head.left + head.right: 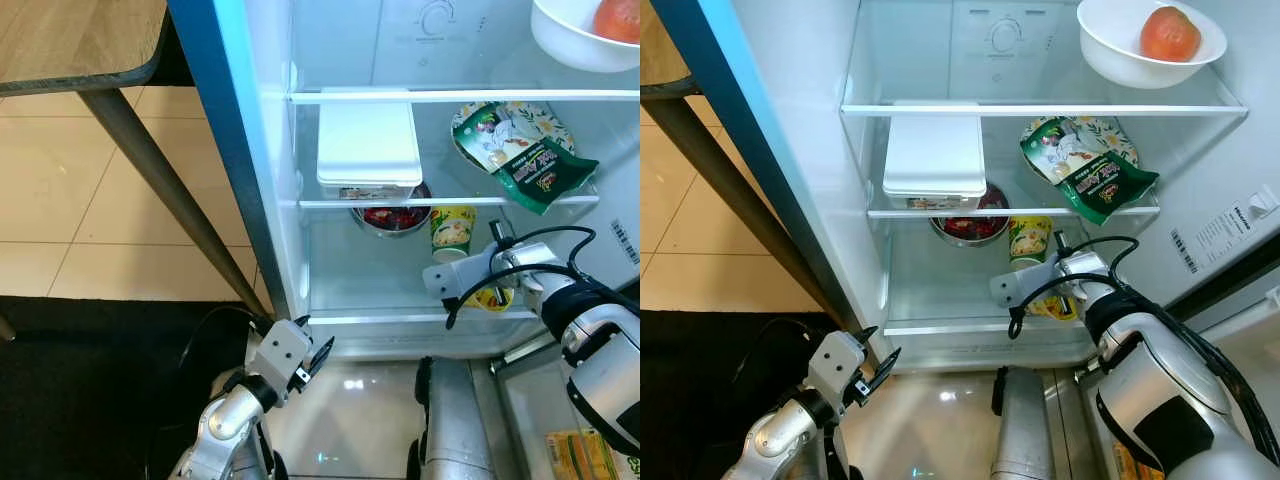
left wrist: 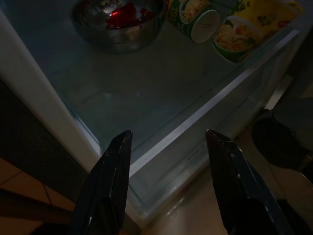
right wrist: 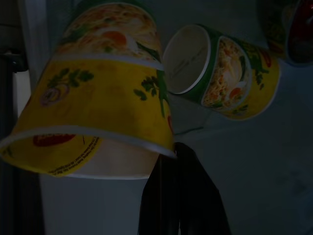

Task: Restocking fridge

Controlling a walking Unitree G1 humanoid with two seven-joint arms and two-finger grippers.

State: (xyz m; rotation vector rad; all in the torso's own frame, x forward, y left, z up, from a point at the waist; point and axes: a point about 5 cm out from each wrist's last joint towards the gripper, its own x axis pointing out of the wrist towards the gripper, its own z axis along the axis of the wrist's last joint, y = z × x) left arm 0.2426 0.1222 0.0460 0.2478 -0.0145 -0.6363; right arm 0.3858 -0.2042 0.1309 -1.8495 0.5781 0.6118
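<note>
Placing step: right hand [image 1: 1065, 300] inside fridge, clamped on yellow noodle cup [image 3: 98, 98] at lowest glass shelf [image 1: 340, 290], just beside green noodle cup [image 1: 452, 230]. Left hand [image 1: 318, 358] spread wide, idle below shelf edge. Next: set cup down upright, release, withdraw.

This is a home kitchen or dining corner. An open fridge [image 1: 790, 150] with glass shelves holds everyday food: a white bowl [image 1: 1120, 60] with a tomato [image 1: 1169, 33], a lidded white container [image 1: 934, 155], a steel bowl [image 1: 968, 228] of red food, a green snack bag [image 1: 1085, 165] and instant noodle cups [image 3: 222, 73]. Beside it are beige floor tiles [image 1: 60, 190], a dark mat [image 1: 90, 380] and a wooden desk [image 1: 70, 40] on slanted metal legs.
</note>
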